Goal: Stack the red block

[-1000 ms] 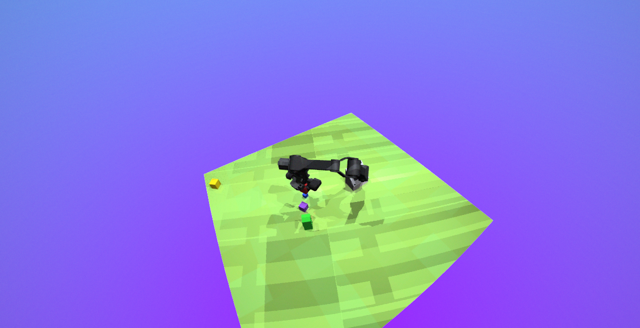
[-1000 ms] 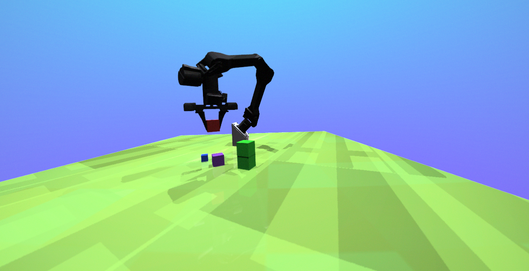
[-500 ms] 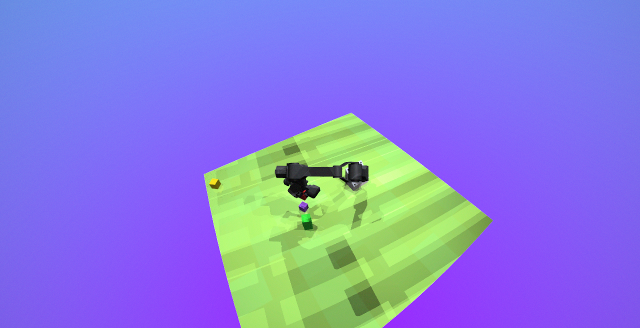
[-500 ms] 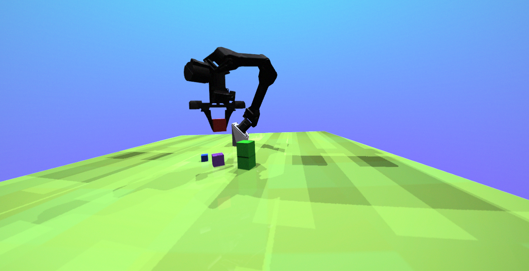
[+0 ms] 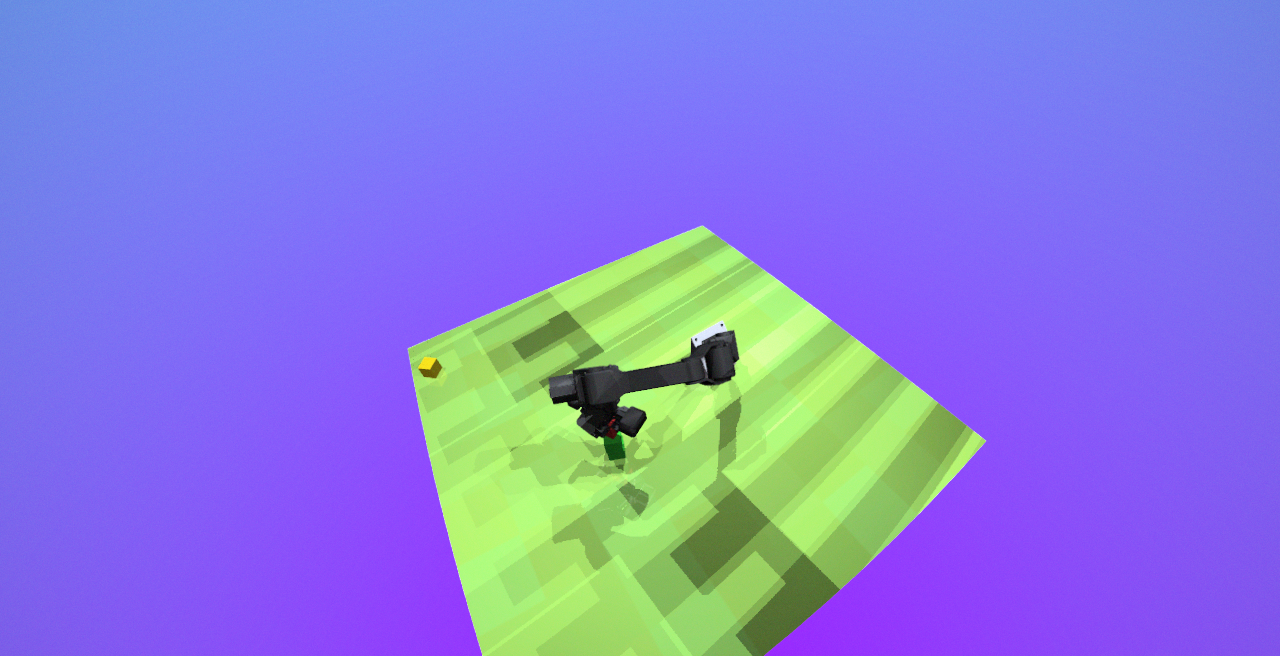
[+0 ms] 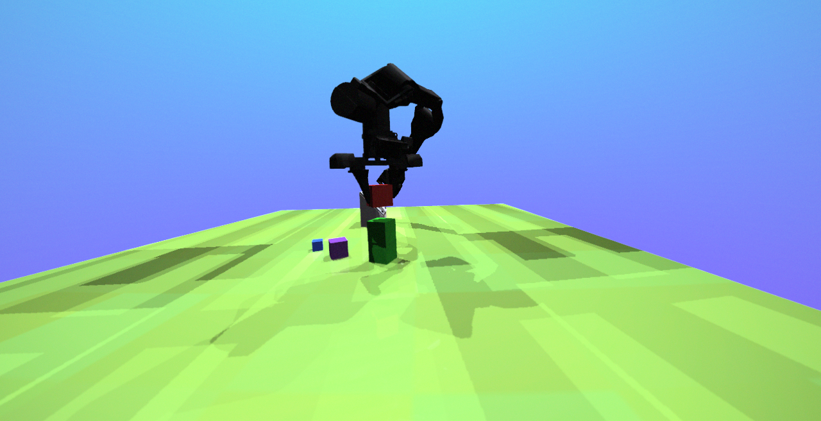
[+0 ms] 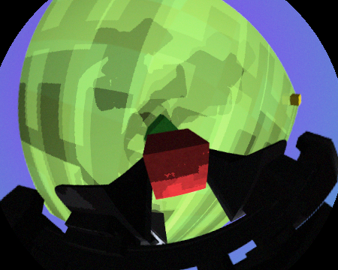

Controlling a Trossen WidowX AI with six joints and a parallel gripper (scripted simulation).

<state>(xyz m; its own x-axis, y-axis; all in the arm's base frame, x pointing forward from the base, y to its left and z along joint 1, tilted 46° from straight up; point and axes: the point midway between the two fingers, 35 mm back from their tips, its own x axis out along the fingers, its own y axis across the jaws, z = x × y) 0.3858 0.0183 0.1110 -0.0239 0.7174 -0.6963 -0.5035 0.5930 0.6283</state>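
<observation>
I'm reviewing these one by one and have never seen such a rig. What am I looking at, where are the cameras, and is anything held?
It is a single black jointed arm ending in jaws that pinch. One picture looks down from high above, one from low on the green surface facing the arm, one from the wrist. The gripper is shut on the red block, held in the air above the green tower, not touching it. A purple block and a blue block lie beside the tower; a yellow block sits near a far corner.
</observation>
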